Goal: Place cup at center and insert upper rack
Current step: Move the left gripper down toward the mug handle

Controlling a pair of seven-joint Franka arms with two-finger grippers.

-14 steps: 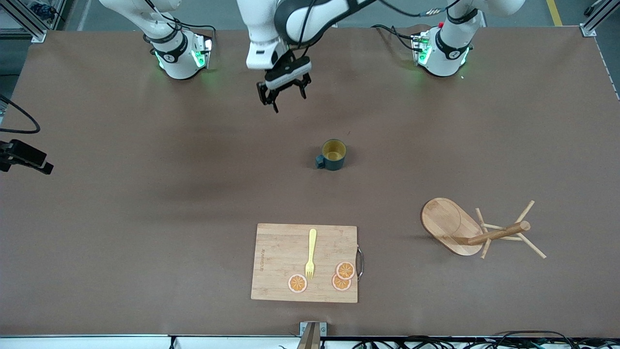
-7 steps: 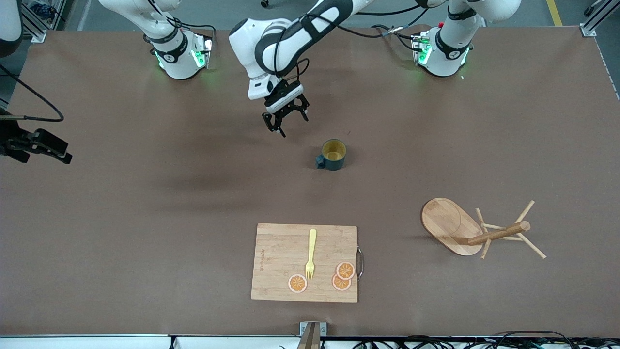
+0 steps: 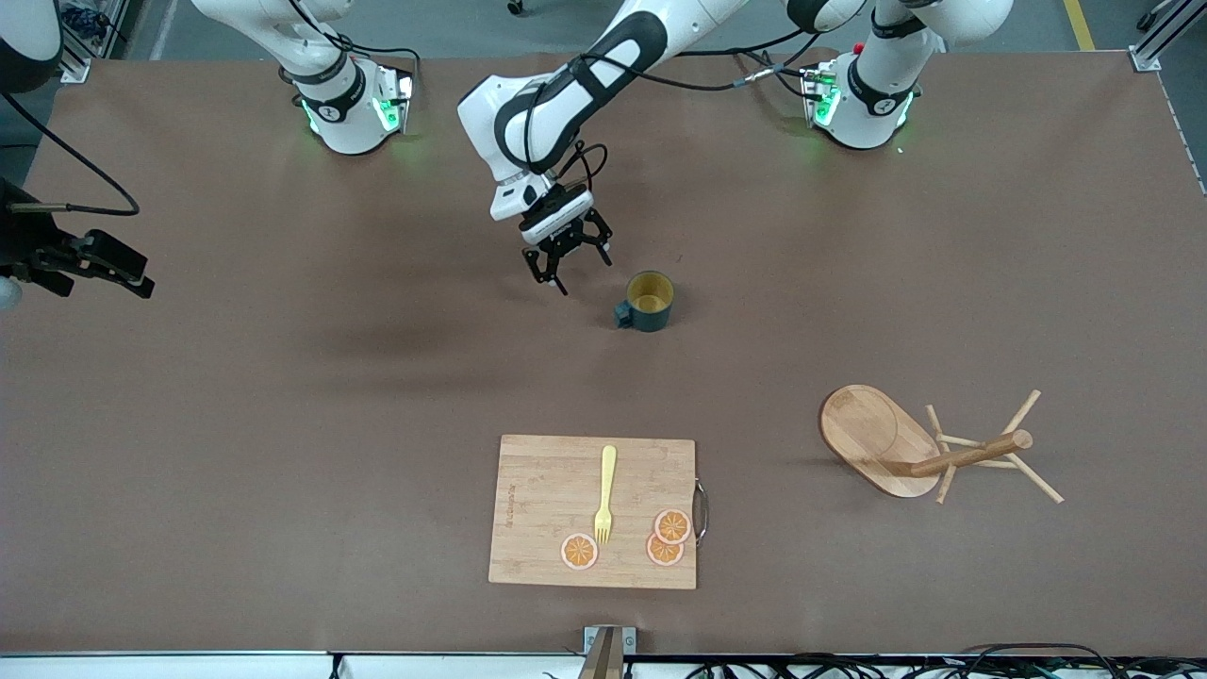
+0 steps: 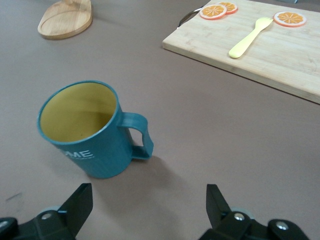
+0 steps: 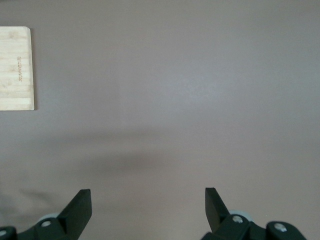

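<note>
The left claw (image 3: 570,266) hangs wide apart and empty just beside the upright cup (image 3: 648,301), touching nothing, while the right claw (image 5: 148,210), also spread empty, waits over bare tabletop (image 3: 283,377).

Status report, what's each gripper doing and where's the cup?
Left gripper open, beside cup. Right gripper open, empty, waiting at its table end. Cup upright. Upper rack standing upright. Nothing blocking.
</note>
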